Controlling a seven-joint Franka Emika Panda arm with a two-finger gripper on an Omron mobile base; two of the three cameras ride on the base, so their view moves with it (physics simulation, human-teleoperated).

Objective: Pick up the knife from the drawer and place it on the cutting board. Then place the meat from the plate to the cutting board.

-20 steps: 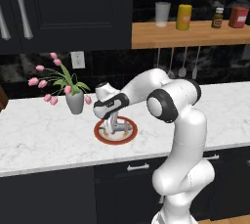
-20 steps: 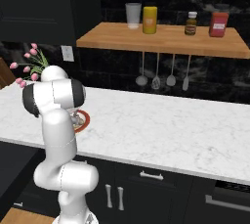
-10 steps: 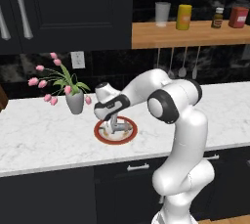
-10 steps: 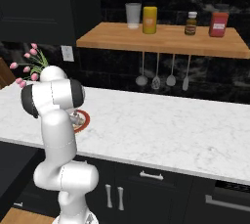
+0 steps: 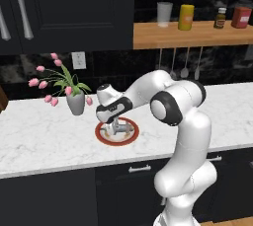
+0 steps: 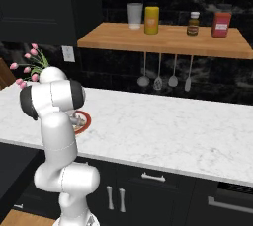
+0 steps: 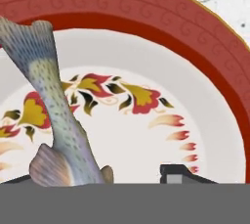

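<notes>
The end effector (image 5: pixel 117 129) is down over the meat (image 7: pixel 51 115) on the plate (image 5: pixel 105 137), near the worktop's front edge; whether its jaws have closed, I cannot tell. Gripped off-centre, the tapered meat could slip out on lifting.

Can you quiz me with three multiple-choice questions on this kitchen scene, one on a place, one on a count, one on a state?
1. Where does the plate sit?
A. on the marble counter
B. on the wooden shelf
C. in a sink

2. How many containers stand on the shelf?
A. two
B. four
C. six

3. How does the gripper stand?
A. raised high over the shelf
B. lowered onto the plate at the meat
C. beside the flower vase

Answers: 1 A, the red rim rests on the counter. 2 B, a glass, a yellow canister, a bottle, a red jar. 3 B, its fingertips flank the meat.
</notes>
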